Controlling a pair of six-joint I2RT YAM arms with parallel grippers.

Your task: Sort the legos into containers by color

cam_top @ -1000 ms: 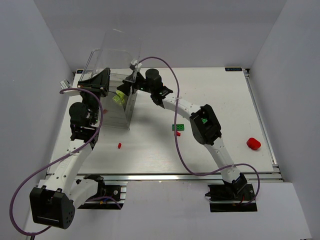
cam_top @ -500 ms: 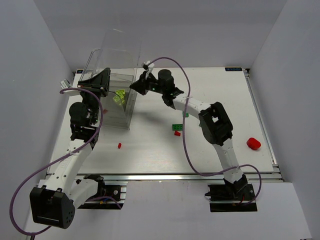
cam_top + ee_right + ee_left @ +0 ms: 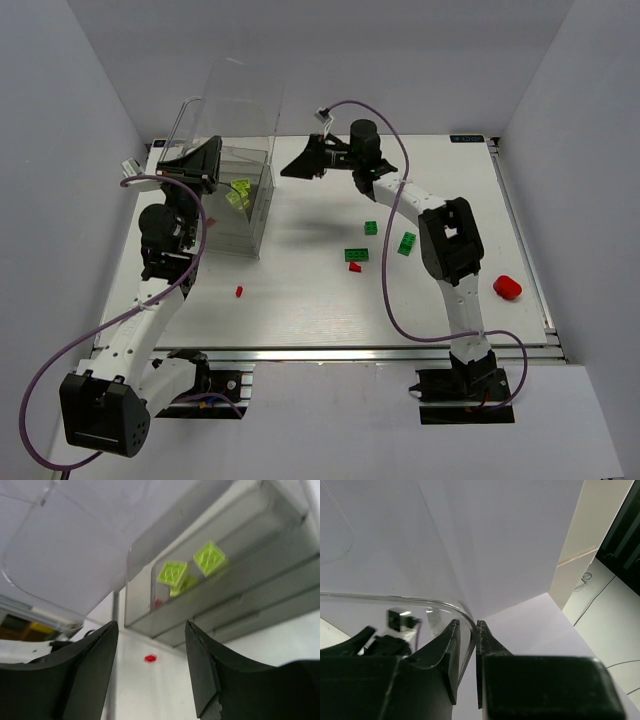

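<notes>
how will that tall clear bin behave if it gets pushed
Probably tippy: the clear bin stands tall for its base. Likely light, holding only a few yellow-green bricks and a red one. Its thin smooth wall, pinched by the left gripper, looks slippery.

overhead and both wrist cameras share the bin [image 3: 245, 100].

No legible text, label or number anywhere.

The surface [image 3: 300, 310] is white. The bin [image 3: 228, 110] is clear and colourless. Most of the bricks inside it [image 3: 238, 193] are yellow-green with a criss-cross grid. Mid-surface are three green bricks [image 3: 371, 228] and a small red brick [image 3: 355, 267]. A second red brick [image 3: 239, 291] lies toward the near-left corner, and a red lump [image 3: 507, 288] by the right edge. The cables [image 3: 386, 295] are purple.
</notes>
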